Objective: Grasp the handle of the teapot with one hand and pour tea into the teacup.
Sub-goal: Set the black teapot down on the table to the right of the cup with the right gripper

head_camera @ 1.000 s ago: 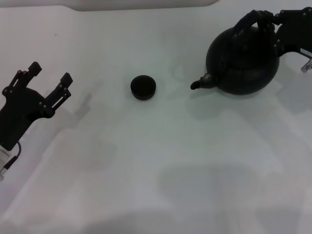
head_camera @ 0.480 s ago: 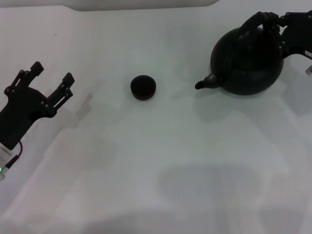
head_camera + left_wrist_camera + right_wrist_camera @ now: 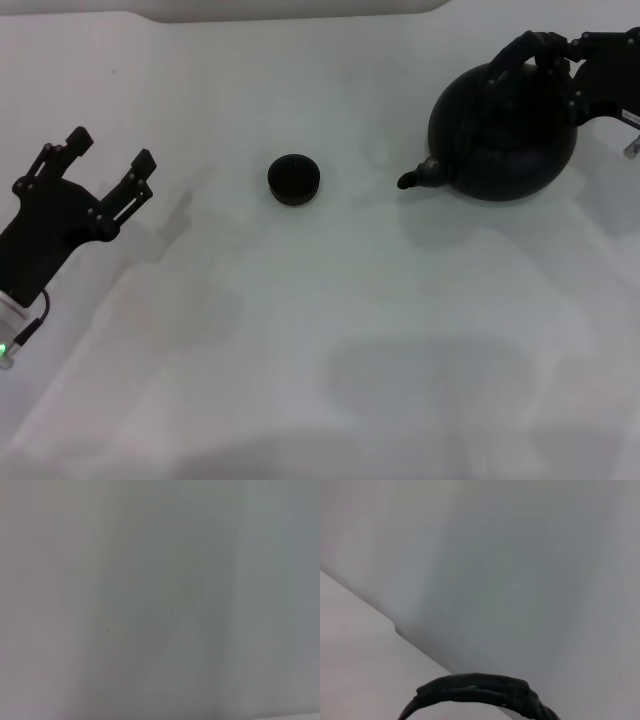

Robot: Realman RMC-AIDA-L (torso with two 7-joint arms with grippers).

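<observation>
Teapot (image 3: 503, 135) faces teacup (image 3: 294, 180) across bare table (image 3: 330, 330).

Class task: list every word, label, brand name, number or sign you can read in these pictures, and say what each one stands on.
None: no view shows any readable text.
Teapot: no lettering, only a pale spot on the spout.
Teacup: plain and dark.
Left claw: no markings show.
Right claw: a small white label, not readable.
Table: bare white, unmarked.

No readable text, brands or numbers appear on anything in view.
</observation>
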